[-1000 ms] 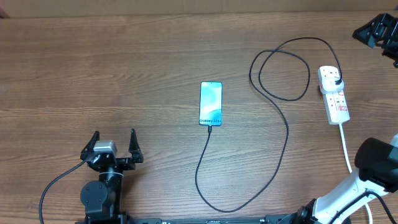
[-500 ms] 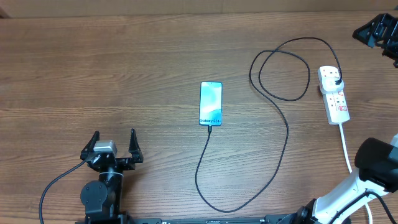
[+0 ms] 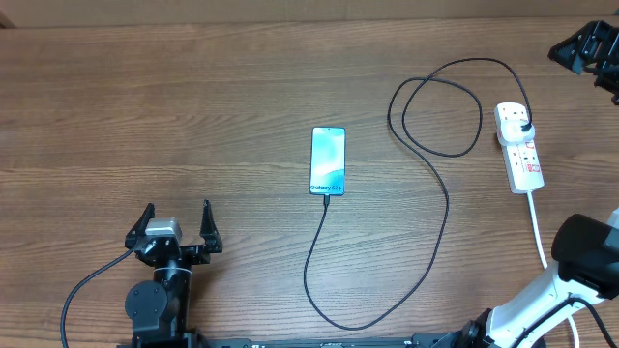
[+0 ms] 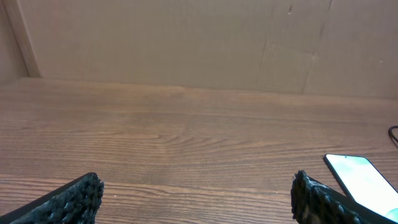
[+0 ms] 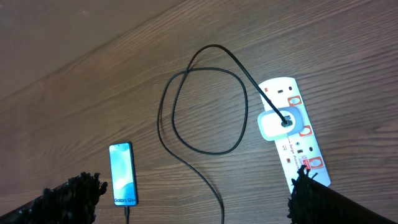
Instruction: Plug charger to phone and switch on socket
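The phone [image 3: 328, 160] lies flat mid-table with its light-blue screen lit; it also shows in both wrist views [image 4: 364, 180] [image 5: 122, 174]. The charger cable [image 3: 447, 208] [image 5: 196, 173] runs from the phone's near edge, where its tip sits in the port, round a wide loop to a plug in the socket [image 3: 519, 150] [image 5: 295, 134], the white strip at the right. The positions of its red-marked switches are too small to tell. My left gripper [image 3: 177, 211] [image 4: 196, 190] rests open near the front left, holding nothing. High at the far right corner, my right gripper [image 3: 592, 53] [image 5: 196, 186] stands open above the socket, also holding nothing.
The strip's white cord [image 3: 537, 227] trails toward the front right, past the right arm's base [image 3: 590, 256]. A cardboard wall [image 4: 186, 43] closes off the back of the wooden table [image 3: 145, 106].
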{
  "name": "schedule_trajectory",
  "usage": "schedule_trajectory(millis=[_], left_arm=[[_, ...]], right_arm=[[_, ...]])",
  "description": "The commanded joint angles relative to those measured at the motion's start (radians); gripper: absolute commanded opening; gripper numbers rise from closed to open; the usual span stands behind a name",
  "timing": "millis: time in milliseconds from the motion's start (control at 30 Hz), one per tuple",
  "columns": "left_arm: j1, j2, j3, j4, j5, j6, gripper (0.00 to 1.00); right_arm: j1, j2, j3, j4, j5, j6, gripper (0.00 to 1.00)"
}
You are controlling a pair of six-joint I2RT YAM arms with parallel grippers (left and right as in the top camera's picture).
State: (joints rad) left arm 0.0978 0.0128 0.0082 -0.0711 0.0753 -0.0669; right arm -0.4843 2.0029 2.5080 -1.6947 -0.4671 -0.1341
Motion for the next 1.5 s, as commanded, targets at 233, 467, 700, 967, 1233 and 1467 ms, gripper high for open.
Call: schedule_trajectory(millis=[233, 467, 700, 967, 1233, 1467], left_arm=[[-0.005, -0.009, -0.003, -0.002, 0.002, 0.023, 1.00], [-0.005, -0.009, -0.003, -0.002, 0.002, 0.023, 1.00], [-0.005, -0.009, -0.003, -0.002, 0.002, 0.023, 1.00], [-0.005, -0.009, -0.003, -0.003, 0.002, 0.023, 1.00], [-0.005, -0.009, -0.003, -0.002, 0.002, 0.023, 1.00], [-0.005, -0.009, -0.003, -0.002, 0.002, 0.023, 1.00]], right_arm=[[-0.003, 0.002, 0.010, 0.002, -0.004, 0.000, 1.00], [-0.003, 0.002, 0.010, 0.002, -0.004, 0.000, 1.00], [-0.003, 0.002, 0.010, 0.002, -0.004, 0.000, 1.00], [-0.002, 0.003, 0.010, 0.002, -0.004, 0.000, 1.00], [0.013, 0.000, 0.010, 0.017, 0.007, 0.000, 1.00], [0.080, -0.013, 0.010, 0.095, -0.005, -0.004, 1.00]])
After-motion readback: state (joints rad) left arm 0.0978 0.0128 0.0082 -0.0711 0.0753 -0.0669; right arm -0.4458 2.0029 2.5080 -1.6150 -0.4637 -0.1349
